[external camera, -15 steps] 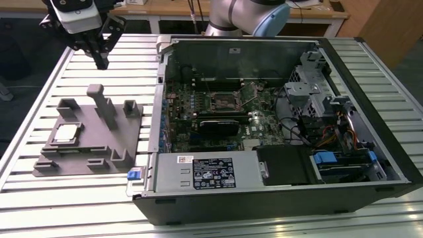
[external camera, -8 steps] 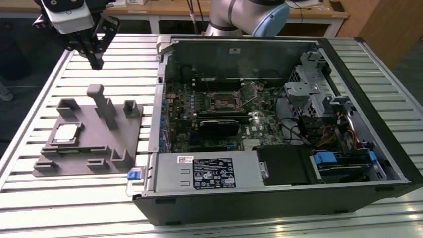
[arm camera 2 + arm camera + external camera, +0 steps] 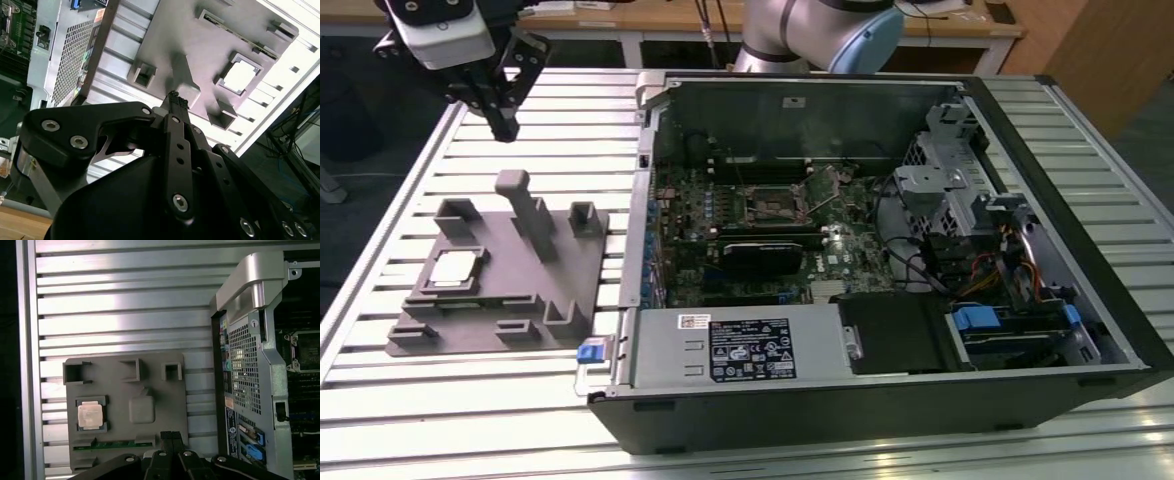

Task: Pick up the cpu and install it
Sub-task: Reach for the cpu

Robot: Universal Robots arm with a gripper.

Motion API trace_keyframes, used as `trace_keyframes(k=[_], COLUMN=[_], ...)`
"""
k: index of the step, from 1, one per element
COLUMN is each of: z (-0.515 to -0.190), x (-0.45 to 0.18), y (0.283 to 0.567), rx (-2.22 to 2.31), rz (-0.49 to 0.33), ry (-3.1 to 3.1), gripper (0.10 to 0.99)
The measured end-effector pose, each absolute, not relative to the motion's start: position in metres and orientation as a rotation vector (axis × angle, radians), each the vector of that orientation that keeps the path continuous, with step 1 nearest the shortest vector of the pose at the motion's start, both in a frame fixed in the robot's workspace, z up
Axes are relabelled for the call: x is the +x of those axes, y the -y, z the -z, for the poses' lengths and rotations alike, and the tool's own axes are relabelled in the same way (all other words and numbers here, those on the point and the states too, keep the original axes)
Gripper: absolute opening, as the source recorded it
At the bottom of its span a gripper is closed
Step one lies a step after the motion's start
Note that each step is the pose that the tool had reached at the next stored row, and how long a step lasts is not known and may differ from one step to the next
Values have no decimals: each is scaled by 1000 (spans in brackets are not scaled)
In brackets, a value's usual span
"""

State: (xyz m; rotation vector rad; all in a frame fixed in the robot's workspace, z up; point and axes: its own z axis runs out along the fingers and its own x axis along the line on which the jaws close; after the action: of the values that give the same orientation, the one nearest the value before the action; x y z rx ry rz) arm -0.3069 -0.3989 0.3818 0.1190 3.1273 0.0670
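Note:
The cpu [image 3: 454, 268], a small silver square, lies flat in a recess of the grey fixture tray [image 3: 520, 310] at the exterior view's left. It also shows in the first wrist view as the cpu [image 3: 90, 415] and in the second wrist view as the cpu [image 3: 240, 76]. My gripper [image 3: 503, 128] hangs high above the table, beyond the tray's far end and well apart from the chip. Its fingers [image 3: 171, 437] are pressed together with nothing between them, as the gripper [image 3: 175, 98] also shows in the second wrist view.
An open computer case [image 3: 881, 400] lies on the slatted metal table [image 3: 480, 420] to the exterior view's right of the tray. Its motherboard carries a square socket [image 3: 767, 205]. A tall post [image 3: 520, 200] and blocks rise from the tray.

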Motion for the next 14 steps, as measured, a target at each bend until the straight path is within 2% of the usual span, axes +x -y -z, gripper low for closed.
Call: trace_keyframes(k=[14], z=[-381], x=[-317], y=[399], rx=[119], rz=[-67], ry=[-3132], gripper=[106])
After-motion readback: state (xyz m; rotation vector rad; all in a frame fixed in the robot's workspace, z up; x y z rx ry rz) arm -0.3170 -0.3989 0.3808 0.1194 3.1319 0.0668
